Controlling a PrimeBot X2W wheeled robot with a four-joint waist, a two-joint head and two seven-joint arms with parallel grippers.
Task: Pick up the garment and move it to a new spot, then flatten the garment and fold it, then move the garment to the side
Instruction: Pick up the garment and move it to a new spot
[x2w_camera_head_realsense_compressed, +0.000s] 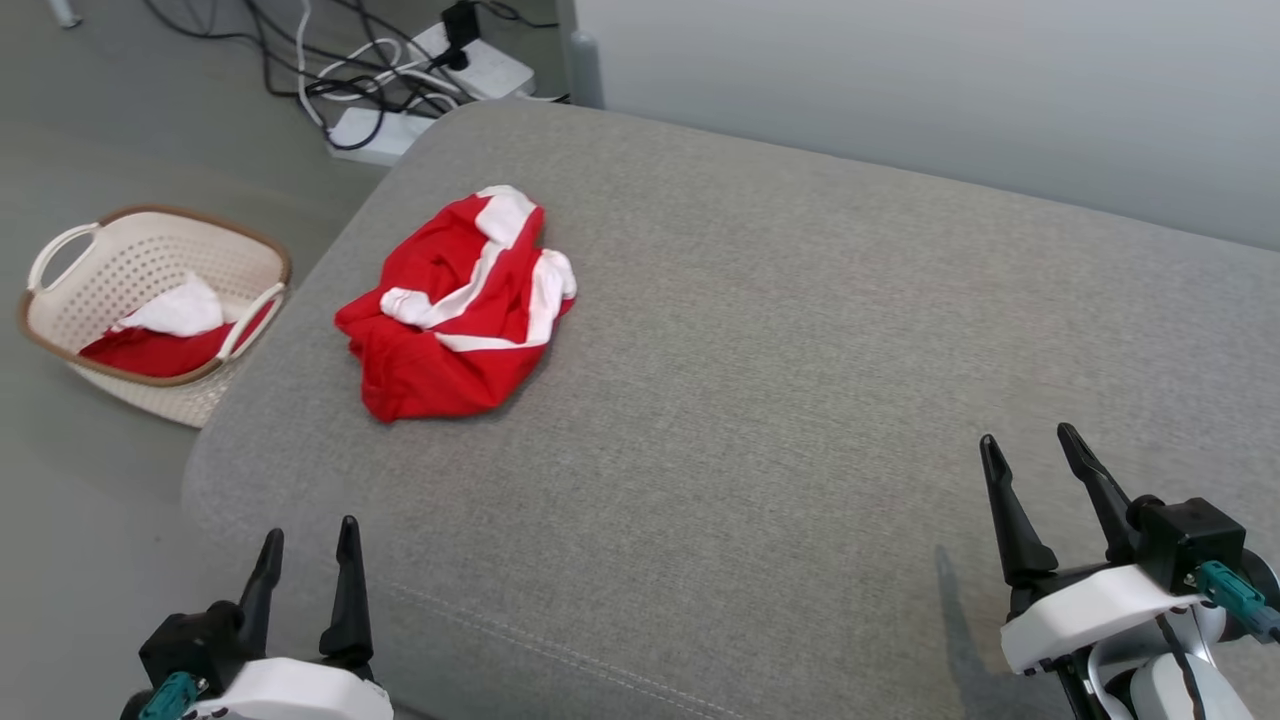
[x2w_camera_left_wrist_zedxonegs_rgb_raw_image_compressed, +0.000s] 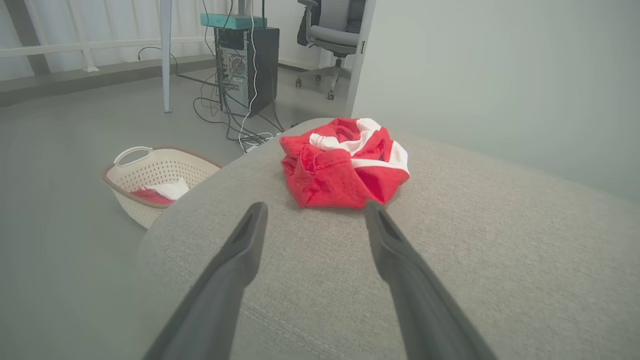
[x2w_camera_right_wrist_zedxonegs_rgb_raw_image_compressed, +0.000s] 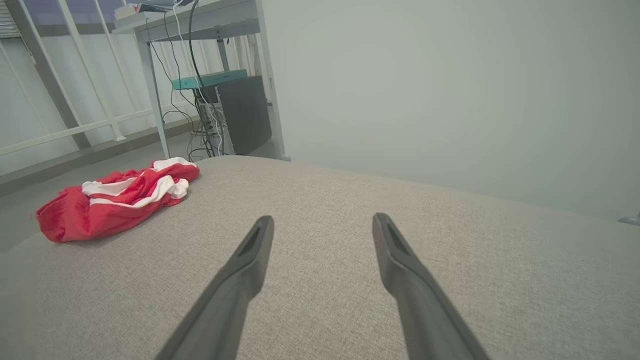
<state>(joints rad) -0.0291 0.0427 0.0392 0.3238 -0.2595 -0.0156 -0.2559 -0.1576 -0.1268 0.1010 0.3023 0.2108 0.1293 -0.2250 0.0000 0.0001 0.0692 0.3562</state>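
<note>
The garment (x2w_camera_head_realsense_compressed: 455, 305) is a crumpled red piece with white trim, lying in a heap on the left part of the grey cushion (x2w_camera_head_realsense_compressed: 760, 330). My left gripper (x2w_camera_head_realsense_compressed: 310, 535) hovers open at the cushion's near left edge, well short of the heap. In the left wrist view the garment (x2w_camera_left_wrist_zedxonegs_rgb_raw_image_compressed: 345, 162) lies just beyond my open left gripper (x2w_camera_left_wrist_zedxonegs_rgb_raw_image_compressed: 315, 210). My right gripper (x2w_camera_head_realsense_compressed: 1030, 440) stands open over the near right of the cushion, far from the cloth. The right wrist view has the garment (x2w_camera_right_wrist_zedxonegs_rgb_raw_image_compressed: 117, 197) off to the left, and my right gripper (x2w_camera_right_wrist_zedxonegs_rgb_raw_image_compressed: 322, 222) holds nothing.
A cream laundry basket (x2w_camera_head_realsense_compressed: 70, 240) with red and white cloth inside stands on the floor left of the cushion. Power strips and tangled cables (x2w_camera_head_realsense_compressed: 400, 70) lie on the floor behind it. A pale wall (x2w_camera_head_realsense_compressed: 950, 80) runs along the cushion's far side.
</note>
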